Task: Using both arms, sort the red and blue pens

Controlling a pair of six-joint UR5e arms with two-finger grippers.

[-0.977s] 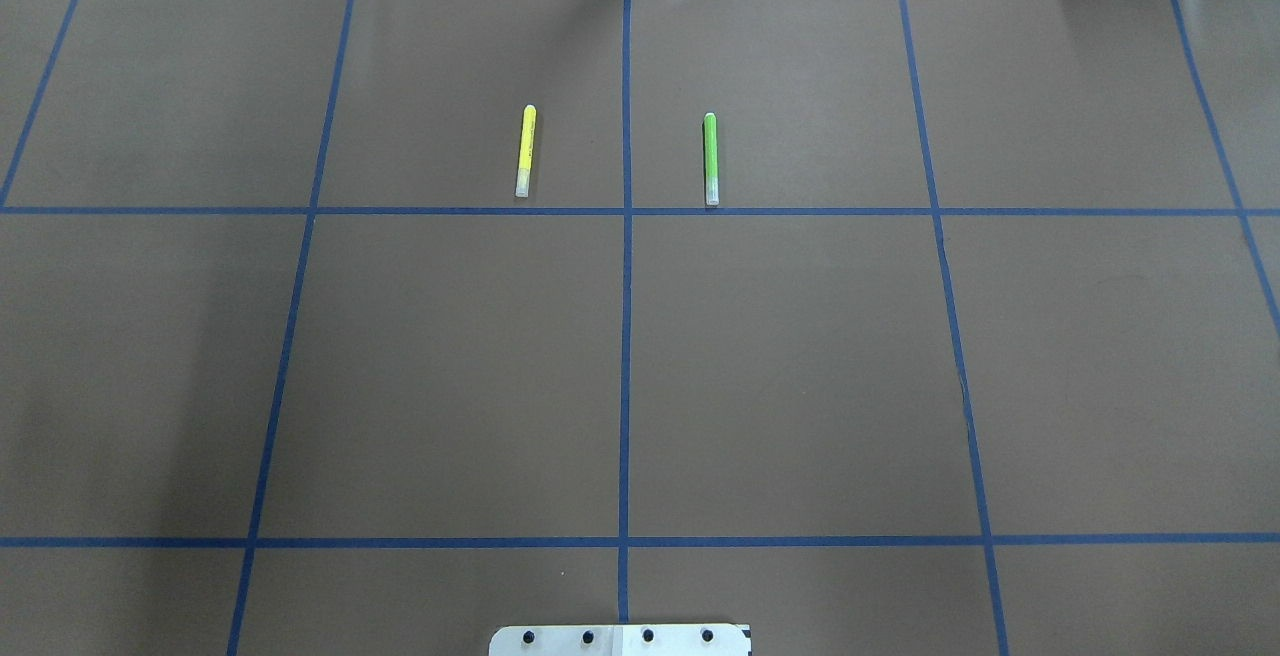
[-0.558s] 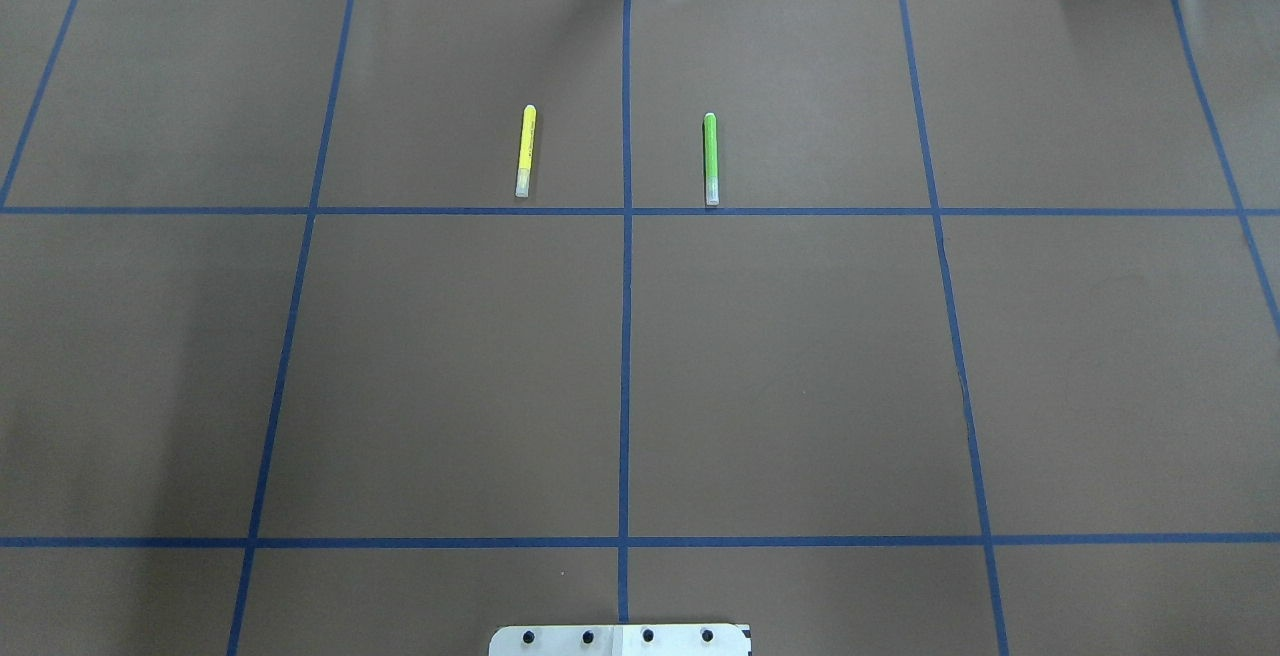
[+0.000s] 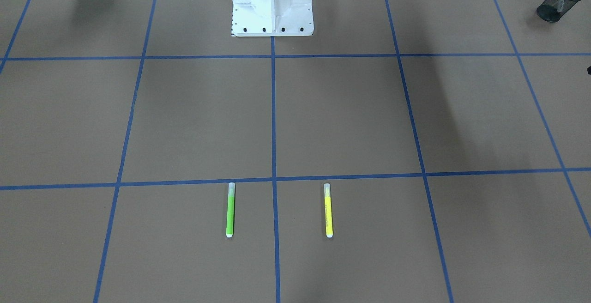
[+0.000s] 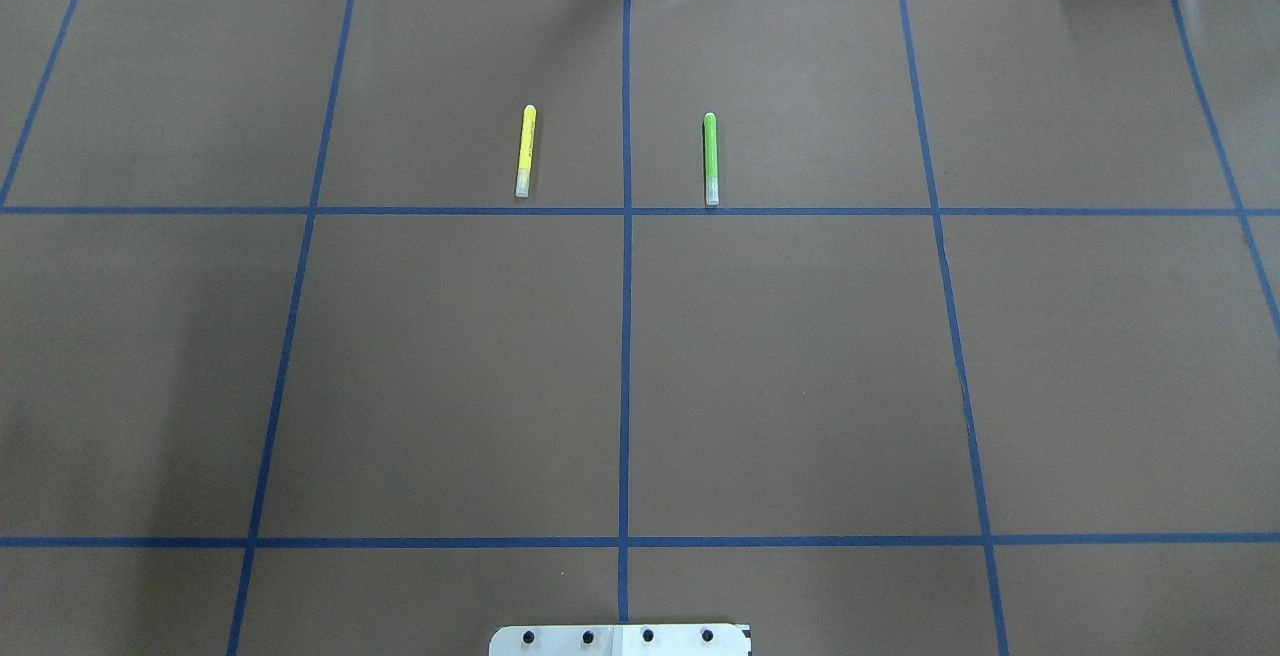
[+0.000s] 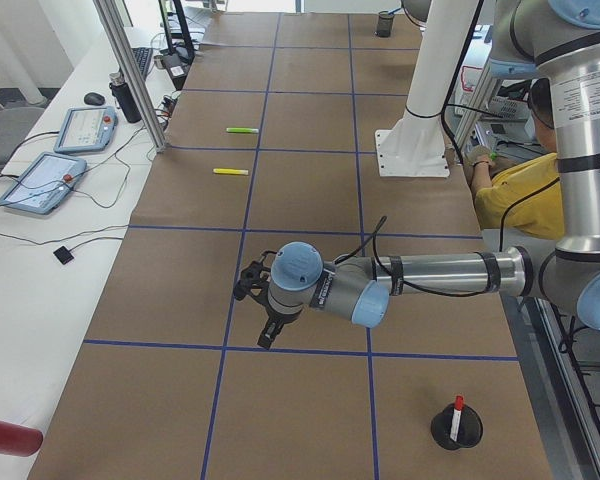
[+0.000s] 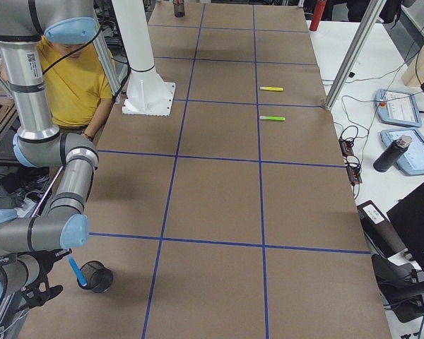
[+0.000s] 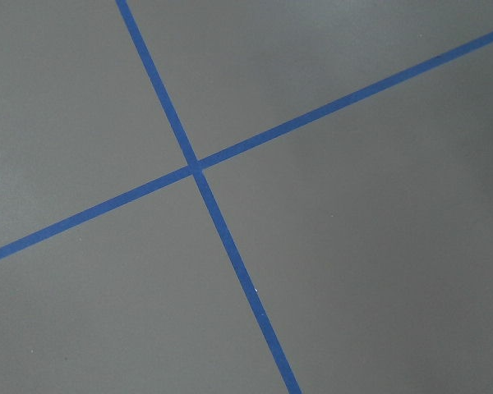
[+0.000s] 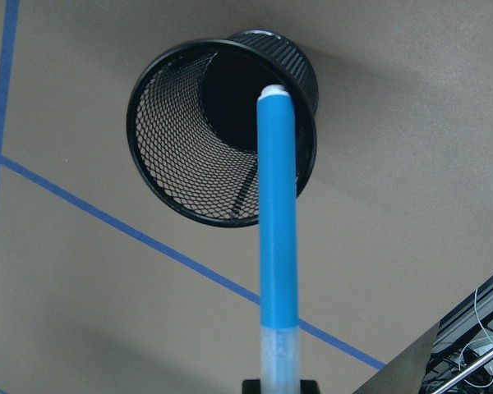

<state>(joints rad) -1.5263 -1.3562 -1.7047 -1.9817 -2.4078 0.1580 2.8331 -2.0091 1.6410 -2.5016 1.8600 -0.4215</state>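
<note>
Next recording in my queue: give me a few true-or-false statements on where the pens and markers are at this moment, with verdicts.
1. The red pen stands in a black mesh cup. True.
2. No gripper holds the blue pen. False: the right gripper holds it at the mouth of a second mesh cup.
3. The green marker and yellow marker lie on opposite sides of a blue tape line. True.
4. The left gripper holds the yellow marker. False: that marker lies on the table, far from it.
</note>
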